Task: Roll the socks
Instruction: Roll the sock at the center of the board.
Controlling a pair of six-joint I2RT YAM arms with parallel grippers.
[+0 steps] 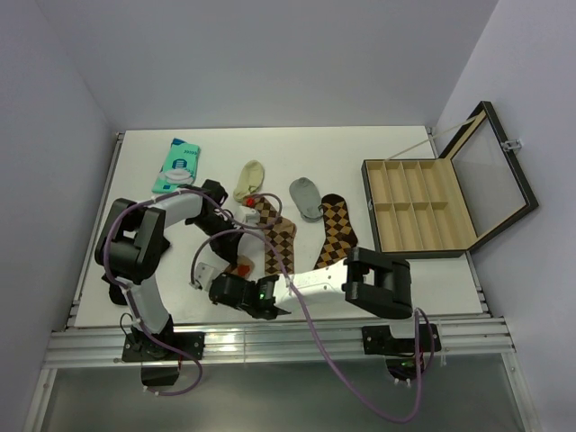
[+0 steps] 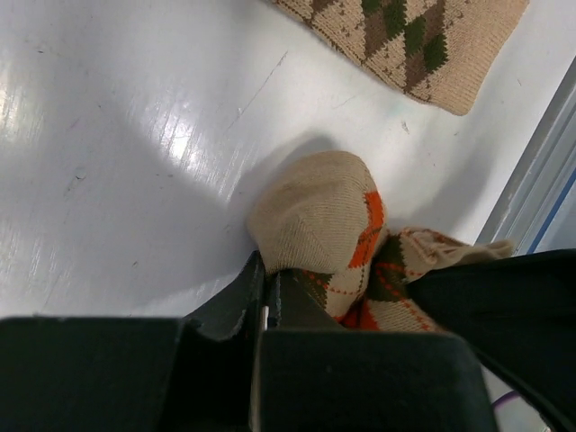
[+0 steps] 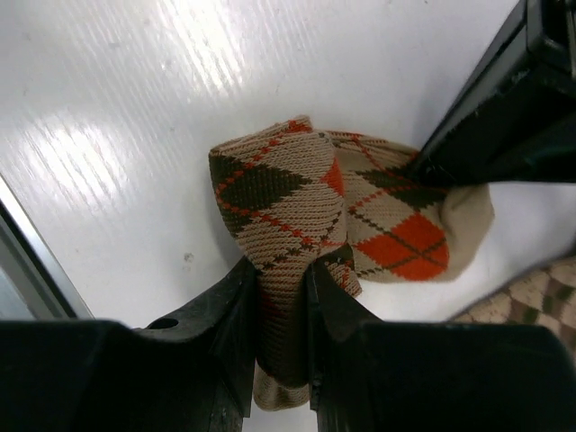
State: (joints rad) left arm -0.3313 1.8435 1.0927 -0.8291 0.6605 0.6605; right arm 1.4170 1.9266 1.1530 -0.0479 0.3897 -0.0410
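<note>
- Down on the white desk, close to its near edge and between the two arms: the orange-patterned sock, bunched into a loose folded lump.
- Grasped at one side by the right tool, fingers clamped on a fold of knit that hangs down between them.
- Pinched at the other side by the left tool, clenched tight, with the rounded tan toe bulging just past its tips.
- Left arm: raised over its base, forearm swung across toward the middle, wrist bent down onto the lump.
- Right arm: stretched low and leftward along the near edge, white forearm almost level, wrist ending right at the sock.
- From the right wrist only: dark brown and orange diamonds on the clamped fold, and the left tool's black body touching the sock at upper right.
- From the left wrist: the plain tan toe, and a cuff of the tan sock lying just beyond it, not touching.
- From above: little of the lump, just a scrap of orange under the two wrists.
- Also from above: the tan sock laid out long beside the dark brown sock; farther back a cream ankle sock, a grey ankle sock and a teal packet; at the right an open case with compartments.
</note>
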